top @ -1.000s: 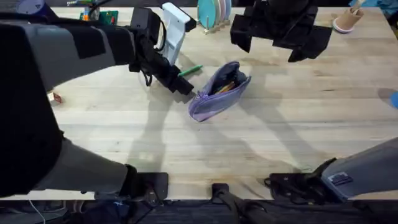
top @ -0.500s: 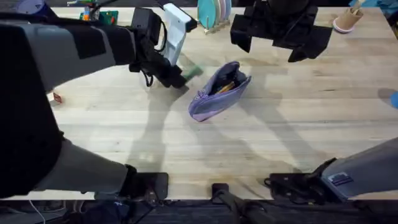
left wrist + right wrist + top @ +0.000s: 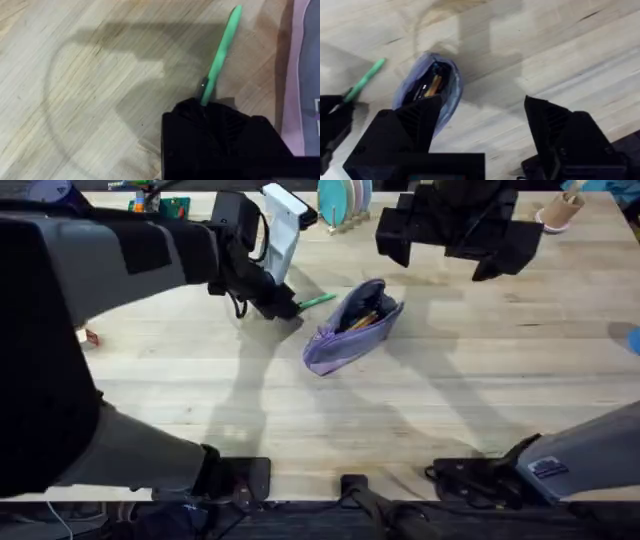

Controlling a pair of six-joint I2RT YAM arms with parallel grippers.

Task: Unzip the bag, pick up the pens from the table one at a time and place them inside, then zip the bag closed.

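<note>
The lavender bag (image 3: 350, 328) lies slanted mid-table with its zipper open; dark and yellowish things show inside the bag (image 3: 427, 87). My left gripper (image 3: 289, 308) is just left of it, shut on the end of the light green pen (image 3: 319, 300). That pen (image 3: 220, 47) sticks out from the left gripper (image 3: 205, 102) toward the bag's edge (image 3: 302, 75). My right gripper (image 3: 448, 250) hovers open behind and to the right of the bag. Its fingers (image 3: 405, 132) stand wide apart around nothing, with the green pen (image 3: 365, 80) beyond them.
A white upright part of my left arm stands just behind the left gripper. A rack of teal and pink plates (image 3: 343, 200) is at the back, a pink cup (image 3: 556, 215) at the back right. A small red item (image 3: 90, 337) lies at the left. Bare wooden table (image 3: 400, 410) lies in front.
My left gripper has shut on the green pen; the pen's free end has swung. The right gripper has shifted slightly right.
</note>
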